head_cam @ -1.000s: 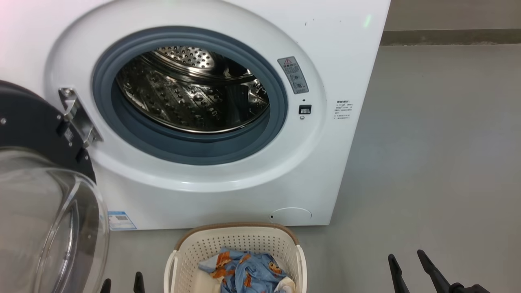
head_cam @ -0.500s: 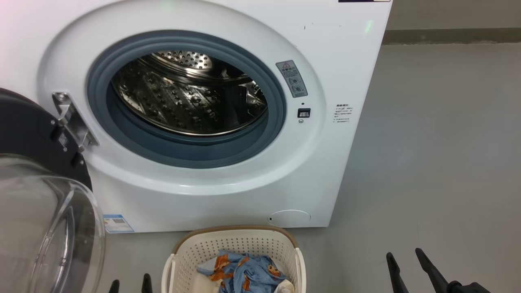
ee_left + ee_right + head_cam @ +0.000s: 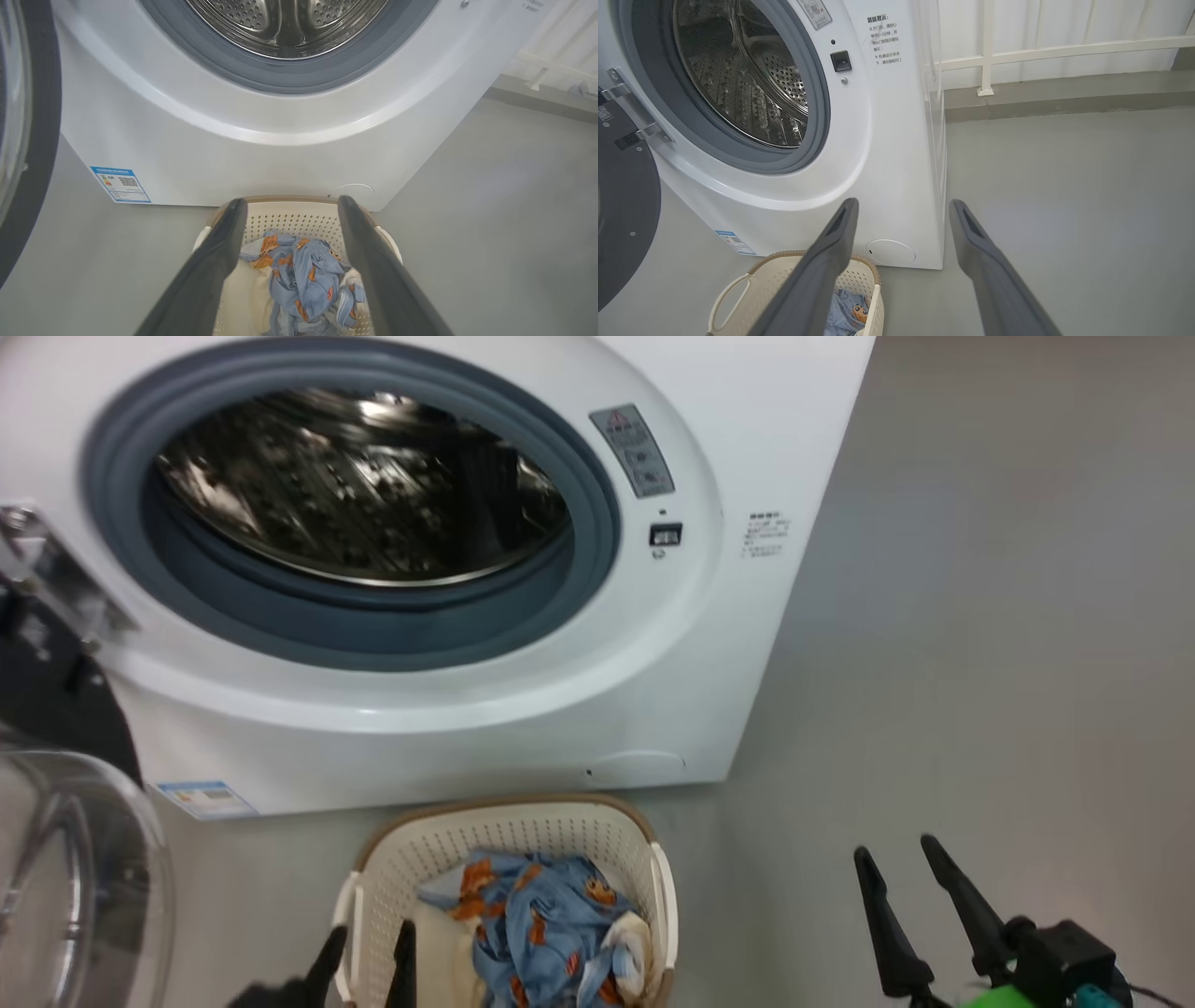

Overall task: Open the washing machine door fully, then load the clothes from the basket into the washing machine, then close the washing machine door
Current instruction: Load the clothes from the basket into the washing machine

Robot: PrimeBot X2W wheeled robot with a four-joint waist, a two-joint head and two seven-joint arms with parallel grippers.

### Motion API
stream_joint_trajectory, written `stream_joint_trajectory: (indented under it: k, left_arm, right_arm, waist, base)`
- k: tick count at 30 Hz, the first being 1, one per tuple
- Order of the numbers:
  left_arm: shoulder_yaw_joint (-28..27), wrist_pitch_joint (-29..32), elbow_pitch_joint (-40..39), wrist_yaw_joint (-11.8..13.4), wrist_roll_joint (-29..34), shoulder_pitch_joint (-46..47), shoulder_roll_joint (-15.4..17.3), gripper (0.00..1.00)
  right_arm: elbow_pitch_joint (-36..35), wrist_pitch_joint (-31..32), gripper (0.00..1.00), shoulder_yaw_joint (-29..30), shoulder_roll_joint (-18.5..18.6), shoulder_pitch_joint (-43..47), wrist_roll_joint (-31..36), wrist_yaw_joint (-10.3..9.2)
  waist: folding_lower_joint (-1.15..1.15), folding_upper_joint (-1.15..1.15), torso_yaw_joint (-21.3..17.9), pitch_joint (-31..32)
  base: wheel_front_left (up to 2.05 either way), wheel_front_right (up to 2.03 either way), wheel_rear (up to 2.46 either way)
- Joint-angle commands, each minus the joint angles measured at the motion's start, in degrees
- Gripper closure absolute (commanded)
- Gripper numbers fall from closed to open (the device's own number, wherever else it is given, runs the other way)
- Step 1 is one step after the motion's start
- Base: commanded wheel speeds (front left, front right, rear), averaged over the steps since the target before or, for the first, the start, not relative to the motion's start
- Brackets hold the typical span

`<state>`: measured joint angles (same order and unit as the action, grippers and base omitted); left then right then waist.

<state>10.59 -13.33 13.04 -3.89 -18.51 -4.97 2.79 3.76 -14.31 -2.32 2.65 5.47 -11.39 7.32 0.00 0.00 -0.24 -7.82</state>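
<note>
The left tool has its two long dark fingers spread wide with nothing between them. It hangs at the near left edge of the small oval cream plastic basket with perforated sides and a brown rim. One fingertip is by the basket's white left handle and the other is over its inside; whether either touches the plastic I cannot tell. Just ahead of this tool, inside the basket, lie the clothes, a crumpled bundle of light blue fabric with orange-brown printed figures, with cream and white cloth beside it. In the left wrist view the two fingers frame that bundle.

Beyond the basket stands the big white boxy washing machine, close behind the far rim. Its grey rubber seal rings the perforated steel drum, and no clothes show in the drum. A small blue sticker sits low on the front, ahead and to the left of the tool. Farther left, the round black washing machine door with its bulging clear glass window stands swung open on a metal hinge.

The right tool is also spread open and empty. It is over the bare grey floor, well apart from the basket on its left.
</note>
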Motion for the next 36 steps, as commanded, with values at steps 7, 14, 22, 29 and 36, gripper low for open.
stream_joint_trajectory:
  k: [7, 14, 22, 29, 36]
  left_arm:
    - [-0.3, 5.6, 6.3, -2.0, -1.8, 11.0, 2.0, 0.0]
    - [2.8, 10.9, 15.7, -3.5, -7.2, 19.6, 4.7, 0.0]
    - [8.6, 13.6, 23.5, -3.6, -14.6, 25.9, 6.5, 0.0]
    - [13.5, 12.1, 29.9, -3.6, -18.2, 30.6, 8.9, 0.0]
    - [16.9, 10.0, 33.7, -3.6, -21.5, 35.5, 11.0, 0.0]
  right_arm:
    - [-1.9, -0.7, 0.0, -3.4, 0.2, -6.9, -2.7, 0.17]
    - [-2.3, -0.7, 0.0, -5.1, 0.2, -12.2, -3.6, 0.17]
    - [-2.4, -0.7, 0.0, -6.2, 0.2, -14.5, -3.5, 0.17]
    - [-3.2, -0.7, 0.0, -7.4, 0.2, -15.7, -3.6, 0.17]
    - [-4.7, -0.7, 0.0, -8.0, 0.2, -16.3, -3.9, 0.17]
  waist:
    - [0.0, 0.0, -6.0, -14.3]
    - [0.0, 0.0, -9.6, -21.1]
    - [0.0, 0.0, -11.4, -24.5]
    - [0.0, 0.0, -13.1, -28.5]
    - [0.0, 0.0, -14.5, -33.5]
  base:
    - [0.0, 0.0, 0.0]
    - [0.0, 0.0, 0.0]
    - [0.0, 0.0, 0.0]
    - [0.0, 0.0, 0.0]
    - [0.0, 0.0, 0.0]
